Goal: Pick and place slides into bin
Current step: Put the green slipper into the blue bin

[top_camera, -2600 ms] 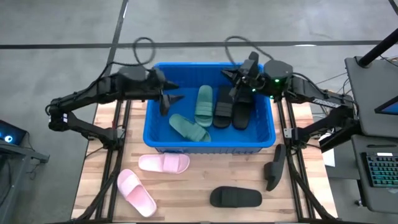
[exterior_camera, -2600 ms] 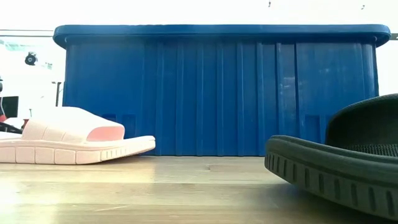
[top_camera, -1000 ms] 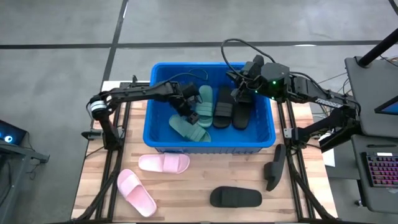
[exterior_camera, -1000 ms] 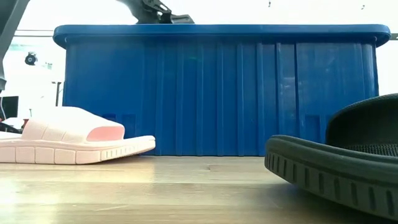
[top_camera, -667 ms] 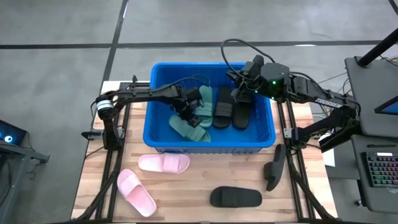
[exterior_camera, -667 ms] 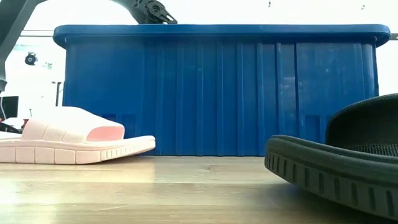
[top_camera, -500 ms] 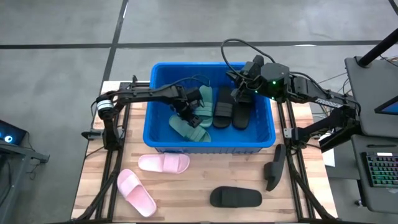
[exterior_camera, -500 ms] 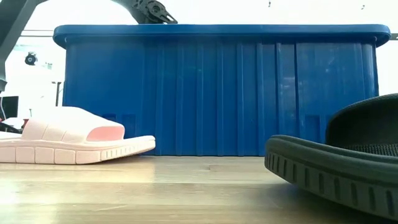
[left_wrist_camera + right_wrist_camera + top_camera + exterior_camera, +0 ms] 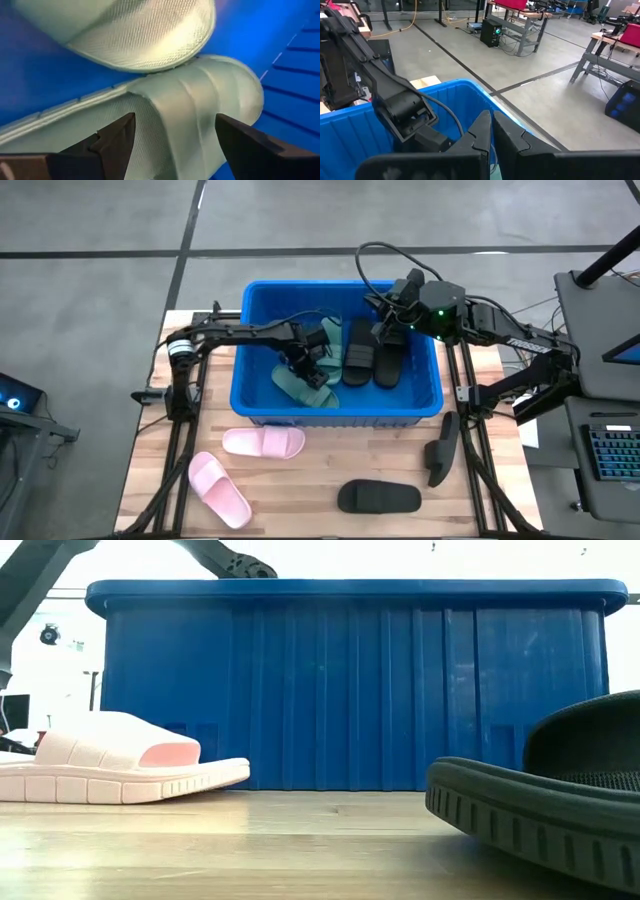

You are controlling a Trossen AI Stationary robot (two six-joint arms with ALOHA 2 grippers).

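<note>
Start at the near edge of your table in the high view. A black slide (image 9: 379, 497) lies at about 5 o'clock, long axis running 3 to 9. Toward 7 o'clock sit two pink slides: the nearer pink slide (image 9: 219, 490) angles from 10 to 4, and the second pink slide (image 9: 263, 443) lies 3 to 9 just in front of the bin (image 9: 258, 411). At about 4 o'clock, off the bin's corner, another black slide (image 9: 439, 448) runs roughly 12 to 6.

Inside the bin, the front green slide (image 9: 304, 387) lies on the floor, angled 10 to 4. Your left gripper (image 9: 317, 358) is down over it; in the left wrist view its jaws stand apart on either side of this slide's strap (image 9: 190, 120), not clamped. The second green slide (image 9: 135, 30) overlaps the first, and your arm partly hides it from above. Beside it, two black slides (image 9: 373, 353) lie side by side, long axes 12 to 6.

Your right gripper (image 9: 386, 308) hangs over the bin's far right corner at 1 o'clock, jaws together, holding nothing.
</note>
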